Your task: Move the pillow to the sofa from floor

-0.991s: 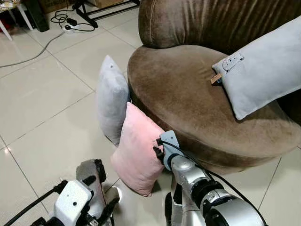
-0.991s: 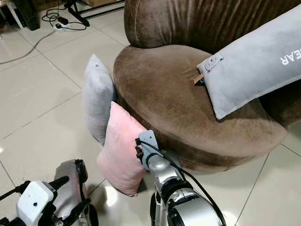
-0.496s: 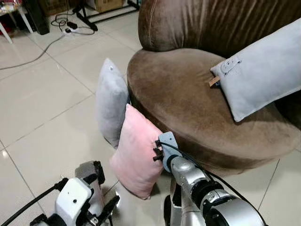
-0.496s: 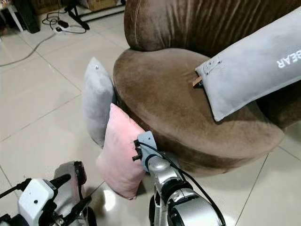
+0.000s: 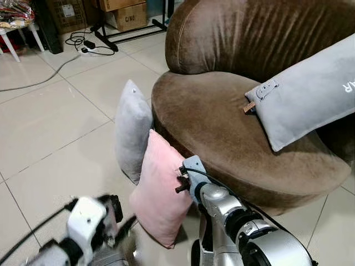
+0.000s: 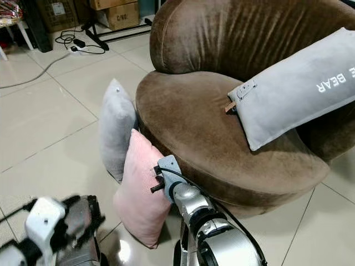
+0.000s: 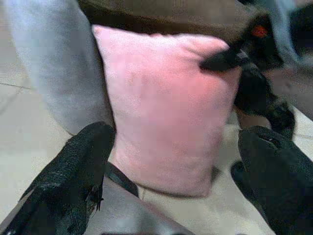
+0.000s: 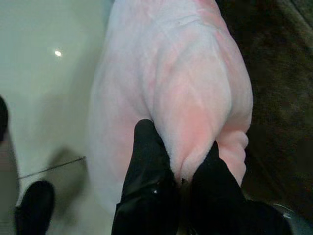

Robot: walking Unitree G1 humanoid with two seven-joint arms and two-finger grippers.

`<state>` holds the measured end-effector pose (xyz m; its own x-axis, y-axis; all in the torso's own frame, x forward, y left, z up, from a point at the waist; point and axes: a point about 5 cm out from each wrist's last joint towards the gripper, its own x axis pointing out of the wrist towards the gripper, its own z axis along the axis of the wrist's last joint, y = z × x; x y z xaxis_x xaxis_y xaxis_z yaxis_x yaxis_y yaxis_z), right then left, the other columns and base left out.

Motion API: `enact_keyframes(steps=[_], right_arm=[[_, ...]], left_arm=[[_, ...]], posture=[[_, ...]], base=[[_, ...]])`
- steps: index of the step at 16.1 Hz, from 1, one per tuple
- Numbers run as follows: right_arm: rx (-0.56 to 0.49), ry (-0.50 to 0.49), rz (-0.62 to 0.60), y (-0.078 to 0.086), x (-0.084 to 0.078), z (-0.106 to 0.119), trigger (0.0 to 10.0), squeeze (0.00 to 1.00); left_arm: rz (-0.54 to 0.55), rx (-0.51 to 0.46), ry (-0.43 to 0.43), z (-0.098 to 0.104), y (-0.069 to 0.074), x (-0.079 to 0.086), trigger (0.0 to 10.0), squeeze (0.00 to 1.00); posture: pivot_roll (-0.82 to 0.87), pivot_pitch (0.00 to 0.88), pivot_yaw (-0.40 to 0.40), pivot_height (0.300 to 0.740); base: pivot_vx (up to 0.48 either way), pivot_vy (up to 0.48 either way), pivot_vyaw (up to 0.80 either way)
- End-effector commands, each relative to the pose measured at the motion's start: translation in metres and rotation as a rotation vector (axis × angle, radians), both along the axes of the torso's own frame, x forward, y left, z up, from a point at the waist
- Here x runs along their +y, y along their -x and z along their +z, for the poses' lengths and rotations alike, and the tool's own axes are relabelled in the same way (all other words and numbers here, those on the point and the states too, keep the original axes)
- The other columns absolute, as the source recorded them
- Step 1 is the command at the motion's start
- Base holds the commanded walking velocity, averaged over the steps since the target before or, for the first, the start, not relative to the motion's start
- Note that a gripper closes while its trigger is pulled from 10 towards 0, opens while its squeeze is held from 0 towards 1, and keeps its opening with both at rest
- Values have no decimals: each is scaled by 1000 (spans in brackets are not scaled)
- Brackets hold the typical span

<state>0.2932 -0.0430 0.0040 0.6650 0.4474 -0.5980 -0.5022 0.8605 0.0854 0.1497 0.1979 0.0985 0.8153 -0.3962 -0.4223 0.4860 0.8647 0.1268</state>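
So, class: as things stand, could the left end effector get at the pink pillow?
Probably yes. The left end effector is open and faces the pink pillow with only bare floor between. The right end effector is shut on the pillow's far edge, leaving the near face free.

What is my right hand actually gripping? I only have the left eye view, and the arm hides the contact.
Observer: The right hand is pinching a fold of the pink pillow between both fingers.
Operator: And the left hand?
Observer: The left hand is open, its fingers spread and pointed at the pink pillow's face, not touching it.
Operator: Anything printed on the grey pillow on the sofa?
Observer: Yes, the grey pillow reads "BEAR" in white in the right eye view, where your view cuts the word off.
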Motion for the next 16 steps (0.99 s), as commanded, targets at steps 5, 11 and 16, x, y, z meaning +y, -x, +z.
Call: enact_keyframes(steps=[5,11,16], right_arm=[[-238,-277,-114,-42,-36,66,0,0],[-687,-502,-386,-28,-135,219,0,0],[-938,-391,-337,-29,-176,311,0,0]], left_arm=[[109,-132,22,9,-31,3,10000,263],[171,-320,59,35,-76,-7,10000,0],[211,-383,71,50,-90,-7,10000,0]], posture=[[-3,0,-48,450],[-92,0,7,450],[-80,0,-1,450]], base=[[0,0,0],[0,0,0],[0,0,0]])
